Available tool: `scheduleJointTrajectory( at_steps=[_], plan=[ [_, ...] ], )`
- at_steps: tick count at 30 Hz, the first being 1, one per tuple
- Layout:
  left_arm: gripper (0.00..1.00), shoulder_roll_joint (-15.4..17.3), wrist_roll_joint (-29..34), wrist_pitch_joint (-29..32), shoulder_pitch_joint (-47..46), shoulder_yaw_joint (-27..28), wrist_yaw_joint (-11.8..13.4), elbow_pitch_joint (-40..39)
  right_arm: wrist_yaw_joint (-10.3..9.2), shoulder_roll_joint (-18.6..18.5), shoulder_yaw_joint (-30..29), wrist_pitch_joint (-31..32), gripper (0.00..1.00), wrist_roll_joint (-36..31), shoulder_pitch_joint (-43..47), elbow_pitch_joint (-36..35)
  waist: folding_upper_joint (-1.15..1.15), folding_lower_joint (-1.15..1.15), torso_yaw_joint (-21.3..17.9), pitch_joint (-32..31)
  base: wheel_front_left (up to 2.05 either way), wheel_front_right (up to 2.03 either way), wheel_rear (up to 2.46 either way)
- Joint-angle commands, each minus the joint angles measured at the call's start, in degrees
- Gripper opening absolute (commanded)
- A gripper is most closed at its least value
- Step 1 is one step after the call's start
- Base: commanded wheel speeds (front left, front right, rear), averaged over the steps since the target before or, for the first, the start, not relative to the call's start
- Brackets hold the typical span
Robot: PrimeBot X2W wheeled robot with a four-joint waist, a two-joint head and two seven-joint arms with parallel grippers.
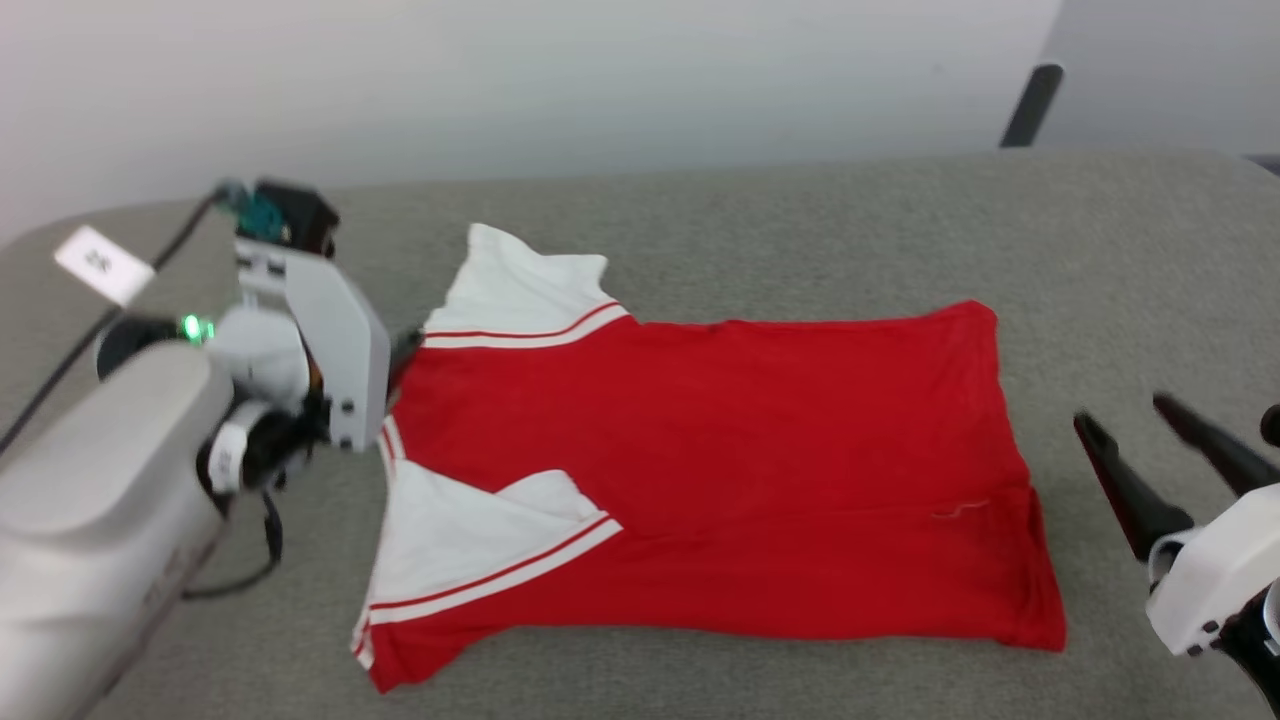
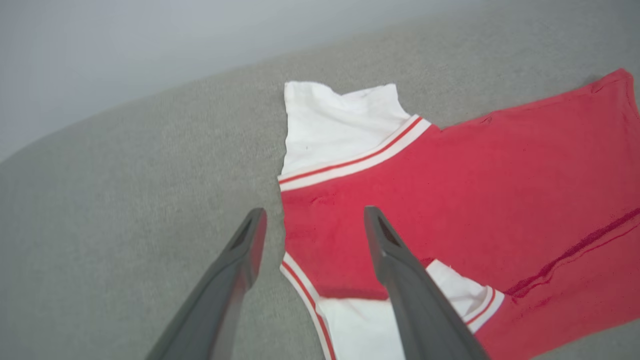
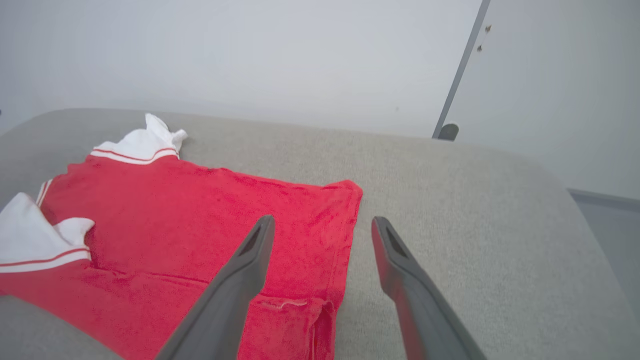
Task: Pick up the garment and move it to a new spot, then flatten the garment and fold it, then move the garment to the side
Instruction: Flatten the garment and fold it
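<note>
The garment [image 1: 720, 440] is lying spread on the grey desk [image 1: 800, 220] with a plain red face up, its collar end toward the robot's left and its hem [image 1: 1015, 470] toward the right. The far sleeve [image 1: 520, 285] is sticking out beyond the body, while the near sleeve [image 1: 470, 540] is lying folded in over the red cloth. A long crease is running along the near side and ending in a small pucker by the hem. The left gripper [image 2: 315, 214] is hovering at the collar-end edge between the two sleeves, its jaws standing wide apart and holding nothing; whether a finger is touching the cloth cannot be told. The right gripper [image 1: 1125, 412] is hanging just beside the hem, over bare desk, its jaws likewise spread and empty. The jersey is looking thin, soft and light, so it is likely to sag and drape as soon as it is lifted, and a single pinch would probably bunch it. The cloth-like desk surface is probably giving some friction, so dragging risks rumpling the layers. The sensible holds appear to be the firmer, doubled parts: the striped trim [image 1: 525, 335] at the shoulders on the left and the hem corners on the right. Each is best taken low against the desk so that both layers are caught together.
</note>
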Motion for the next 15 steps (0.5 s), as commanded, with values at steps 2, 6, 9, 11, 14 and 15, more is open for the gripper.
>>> scheduleJointTrajectory(
  at_steps=[2, 6, 9, 11, 14, 15],
  plan=[
    [1.0, -0.95, 2.13, -2.79, -2.84, 0.28, -1.48, 1.91, -0.04, -0.26, 1.1, -5.96, 1.0, -1.94, -1.1, -1.01, 0.0, 0.0, -2.32, 1.97, 0.0, 0.0, 0.0],
    [1.0, -2.61, 4.77, -7.02, -7.47, 0.47, -4.4, 6.52, -0.05, 0.02, 2.79, -14.54, 1.0, -4.65, -2.1, -1.77, 0.0, 0.0, -4.53, 4.12, 0.0, 0.0, 0.0],
    [1.0, -3.92, 5.2, -8.48, -10.72, 0.89, -6.34, 10.58, -0.05, 0.94, 3.59, -19.05, 1.0, -5.68, -2.66, -2.2, 0.0, 0.0, -6.34, 6.06, 0.0, 0.0, 0.0],
    [1.0, -4.36, 5.53, -8.79, -12.8, 0.92, -7.75, 13.16, -0.05, 1.59, 4.09, -21.14, 1.0, -6.17, -3.41, -2.51, 0.0, 0.0, -7.62, 7.54, 0.0, 0.0, 0.0],
    [1.0, -4.57, 6.11, -8.25, -15.67, 0.58, -9.52, 17.06, -0.05, 2.5, 4.71, -22.82, 1.0, -5.95, -3.97, -2.61, 0.0, 0.0, -9.57, 9.9, 0.0, 0.0, 0.0],
    [1.0, -4.64, 6.05, -7.76, -16.51, 0.51, -10.05, 18.25, -0.05, 2.75, 4.83, -23.2, 1.0, -5.92, -4.36, -2.58, 0.0, 0.0, -10.18, 10.68, 0.0, 0.0, 0.0]
  ],
)
